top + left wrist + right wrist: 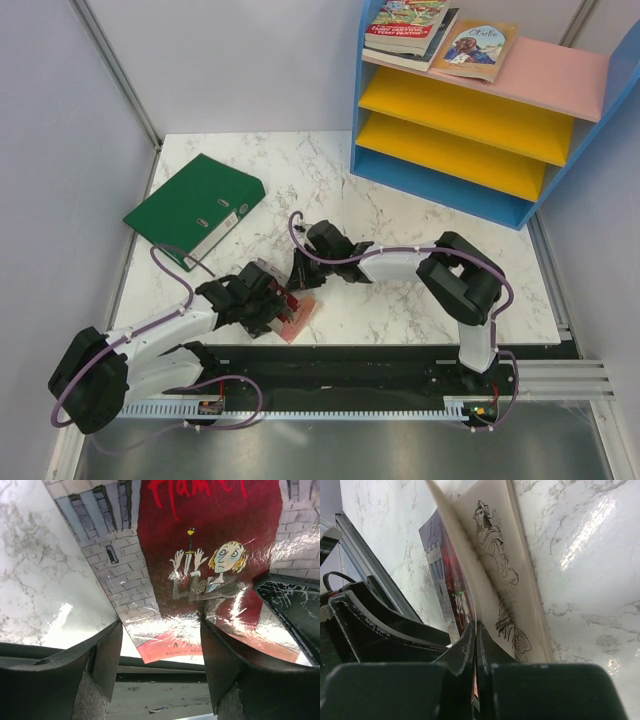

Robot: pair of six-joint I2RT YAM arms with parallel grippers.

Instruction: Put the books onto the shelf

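A pink-red book [299, 320] with a castle cover lies at the table's near edge, its front cover lifted. My right gripper [476, 630] is shut on that red cover [444, 570], and inner pages with ink drawings [495, 565] fan out beside it. My left gripper [160, 630] stands open over the book's lower edge [200, 555], both fingers spread, holding nothing. In the top view the left gripper [272, 303] and right gripper [300, 272] meet at the book. Other books [408, 30] and a tan one [478, 48] lie on the shelf's pink top [560, 75].
A green lever-arch binder [195, 210] lies flat at the left back of the marble table [400, 280]. The shelf's yellow boards [470, 115] face the table. The black rail [350, 365] runs along the near edge right in front of the book.
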